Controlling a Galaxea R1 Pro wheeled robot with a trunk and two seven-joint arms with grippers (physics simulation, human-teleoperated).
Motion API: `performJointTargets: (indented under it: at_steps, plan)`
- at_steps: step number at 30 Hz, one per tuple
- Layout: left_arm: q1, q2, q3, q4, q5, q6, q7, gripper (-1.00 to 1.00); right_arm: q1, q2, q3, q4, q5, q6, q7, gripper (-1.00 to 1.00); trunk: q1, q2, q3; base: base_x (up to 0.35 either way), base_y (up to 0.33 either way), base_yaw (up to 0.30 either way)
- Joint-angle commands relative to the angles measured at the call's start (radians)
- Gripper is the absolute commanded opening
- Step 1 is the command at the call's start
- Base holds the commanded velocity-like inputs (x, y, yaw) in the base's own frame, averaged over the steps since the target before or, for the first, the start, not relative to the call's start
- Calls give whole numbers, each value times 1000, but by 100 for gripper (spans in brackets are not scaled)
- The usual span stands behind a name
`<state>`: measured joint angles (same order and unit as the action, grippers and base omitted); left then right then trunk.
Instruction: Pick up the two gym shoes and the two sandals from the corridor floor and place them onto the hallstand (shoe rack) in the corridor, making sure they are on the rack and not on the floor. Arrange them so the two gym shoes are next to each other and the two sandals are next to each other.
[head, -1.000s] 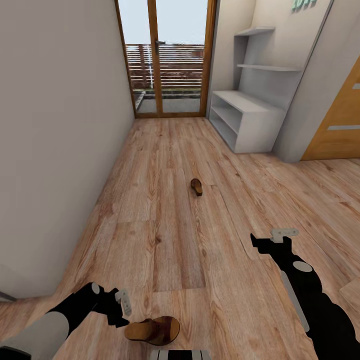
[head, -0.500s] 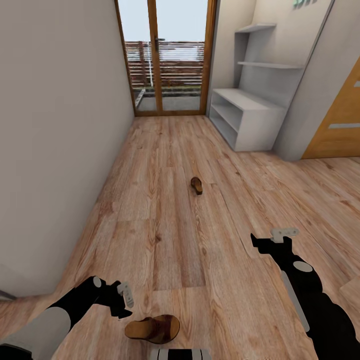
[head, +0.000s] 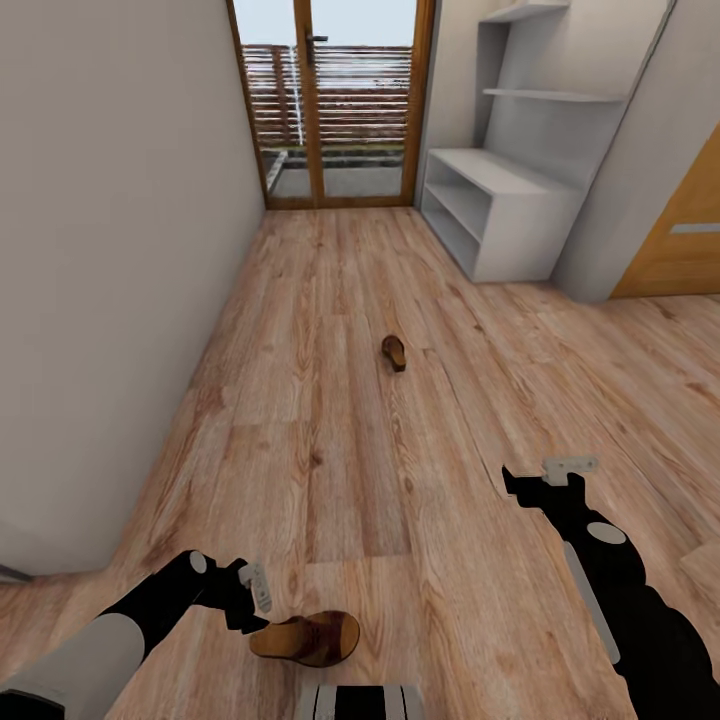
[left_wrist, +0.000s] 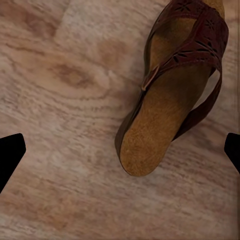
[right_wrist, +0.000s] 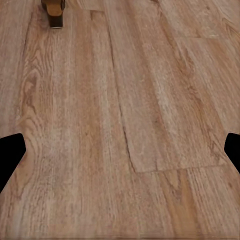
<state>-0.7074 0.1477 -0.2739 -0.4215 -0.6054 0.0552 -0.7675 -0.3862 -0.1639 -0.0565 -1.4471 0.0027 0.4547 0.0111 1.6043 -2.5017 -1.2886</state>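
One brown sandal (head: 305, 638) lies on the wood-plank corridor floor (head: 340, 470) right in front of me. My left gripper (head: 254, 596) hovers just above and beside its near end. In the left wrist view the sandal (left_wrist: 175, 90) sits between and beyond the gripper (left_wrist: 121, 152), which is open and holds nothing. The second sandal (head: 394, 352) lies farther up the corridor and appears small in the right wrist view (right_wrist: 52, 12). My right gripper (head: 560, 470) hangs open (right_wrist: 120, 150) over bare planks. The light-grey hallstand (head: 500, 215) stands at the far right. The gym shoes are out of view.
A pale wall (head: 110, 250) runs along the left side. A glass door with a wooden frame (head: 330, 100) closes the corridor's far end. Thin grey wall shelves (head: 545, 95) hang above the hallstand, and an orange door (head: 685, 240) stands at the right.
The whole picture has shifted as the head tilted down. My left gripper has edged closer to the near sandal. The right arm has not moved.
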Motion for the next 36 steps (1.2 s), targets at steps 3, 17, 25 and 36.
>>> performJointTargets:
  at_steps: [3,17,25,36]
  plan:
    - [-1,-2,-2,-3,-2,7,-4,100,-1,0,0,-1,0,6,1,100,1,-1,-17,0,0,0]
    - [0,-6,-4,-3,-3,9,-4,100,-1,0,0,-1,0,6,1,100,6,-4,-82,0,0,0]
    - [-3,-9,-13,-18,-32,63,-2,100,0,0,1,-1,0,6,1,100,6,-4,-85,0,0,0]
    - [11,-8,-11,-155,-82,110,-1,100,0,0,0,-1,0,6,1,100,6,-4,-85,0,0,0]
